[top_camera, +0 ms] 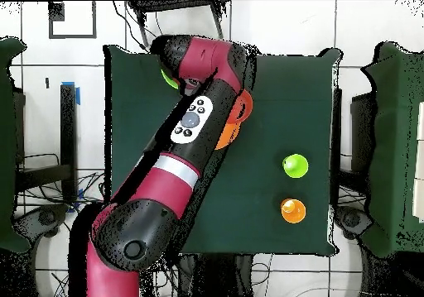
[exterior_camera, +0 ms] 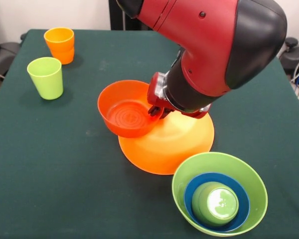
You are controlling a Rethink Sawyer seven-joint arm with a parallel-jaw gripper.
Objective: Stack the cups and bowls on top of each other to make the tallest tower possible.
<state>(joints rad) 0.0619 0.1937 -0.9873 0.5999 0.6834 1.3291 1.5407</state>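
My gripper (exterior_camera: 156, 110) is shut on the right rim of the small red-orange bowl (exterior_camera: 125, 112). That bowl is tilted, its opening up and toward the camera, and leans on the left edge of the very large orange-yellow bowl (exterior_camera: 169, 144), which lies upside down at mid-table. At the front right the light green bowl (exterior_camera: 189, 174) holds the small blue bowl (exterior_camera: 189, 196), and a green cup (exterior_camera: 215, 203) sits upside down inside that. An orange cup (exterior_camera: 59, 45) and a lime green cup (exterior_camera: 46, 77) stand upright at the far left. In the overhead view the arm hides the gripper.
The arm's thick red and black wrist (exterior_camera: 214, 45) hangs over the orange-yellow bowl's far side. The dark green table (exterior_camera: 65, 169) is seen from above with the lime cup (top_camera: 295, 165) and orange cup (top_camera: 292, 210) near its right edge.
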